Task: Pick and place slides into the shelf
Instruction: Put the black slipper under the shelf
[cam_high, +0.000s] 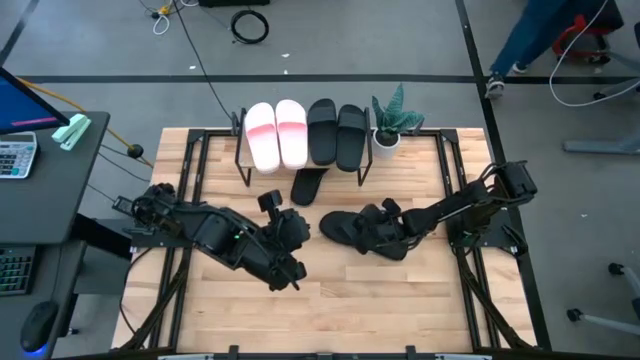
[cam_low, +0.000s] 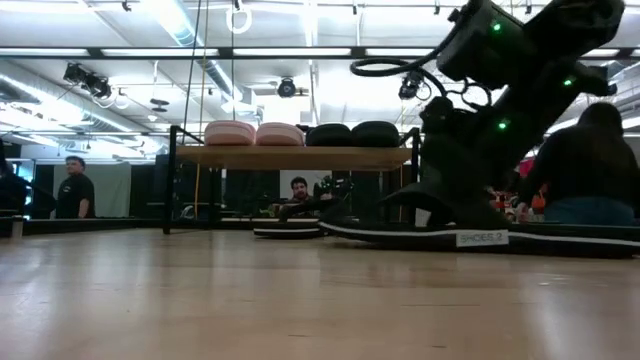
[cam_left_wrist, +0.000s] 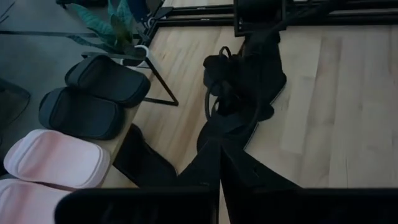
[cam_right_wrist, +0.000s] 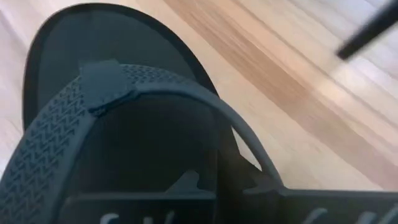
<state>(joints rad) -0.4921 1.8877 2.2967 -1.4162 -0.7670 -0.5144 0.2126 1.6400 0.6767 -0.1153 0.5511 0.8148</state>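
Near the middle of the bench, the right pincer is pinched on the strap of one black flip-flop, which lies flat on the wood. The left pincer sits pressed together, holding nothing. Further back, the second flip-flop lies before the shelf — two left. On top: two pink slides, two black slides — four done.

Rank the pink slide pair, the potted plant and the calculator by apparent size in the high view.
1. Pink slide pair, clearly largest.
2. and 3. Potted plant and calculator: they look about alike, and the calculator is cut off at the picture's edge, so no ranking between them.
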